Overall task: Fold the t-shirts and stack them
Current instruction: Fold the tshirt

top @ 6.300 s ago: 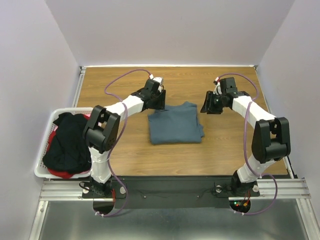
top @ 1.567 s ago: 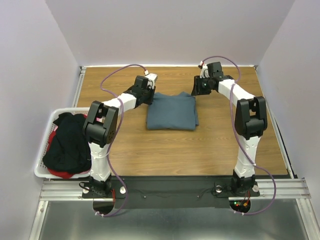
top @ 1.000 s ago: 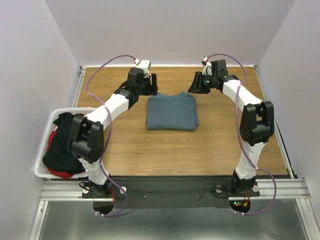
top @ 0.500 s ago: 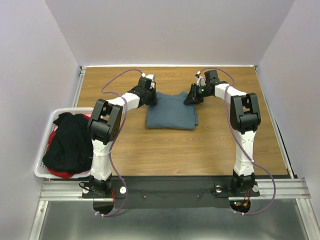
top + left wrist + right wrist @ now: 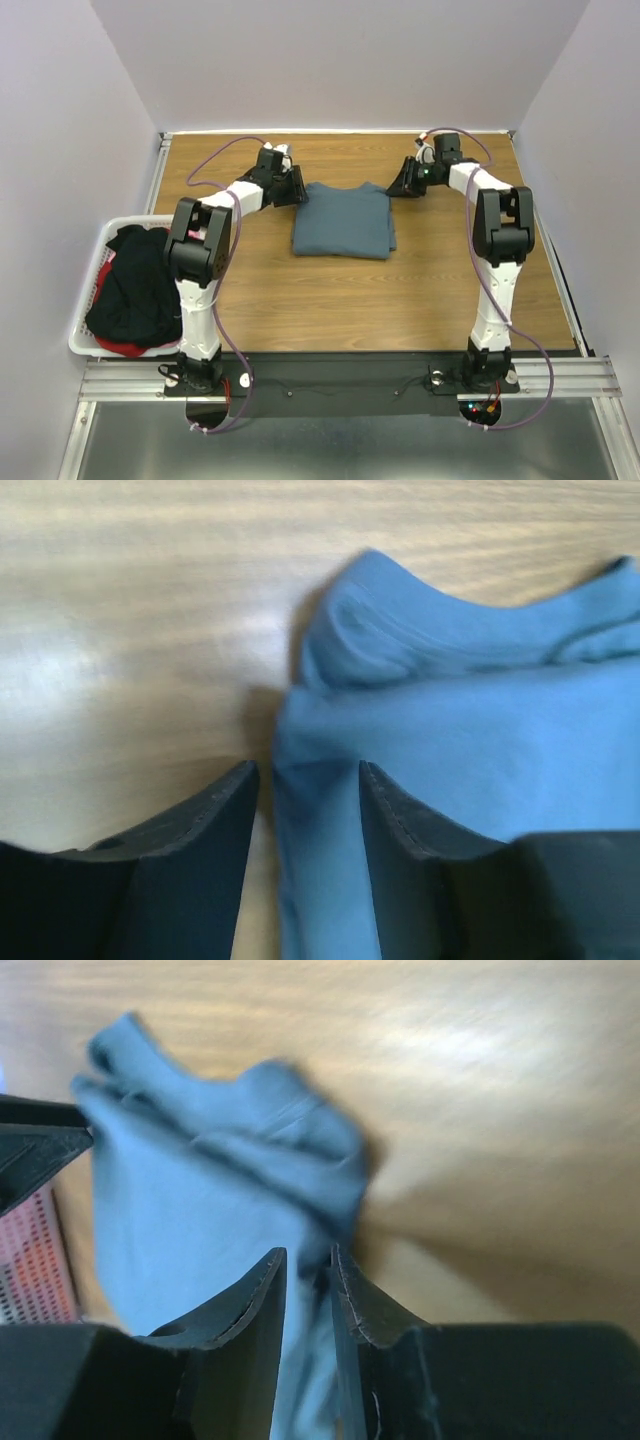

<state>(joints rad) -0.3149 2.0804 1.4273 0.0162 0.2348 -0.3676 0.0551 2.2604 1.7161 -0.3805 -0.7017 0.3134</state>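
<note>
T-shirts: one blue-grey t-shirt folded on worktop, black and red heap in basket. Left tool released; right tool, I cannot tell.

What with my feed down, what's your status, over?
Left tool open astride edge of blue-grey t-shirt. Right tool nearly closed, cloth in the gap, grip unclear. T-shirt folded flat, nothing blocking.

Black fingers of the left gripper stand apart over the wooden table, the edge of the folded blue-grey t-shirt between them.
</note>
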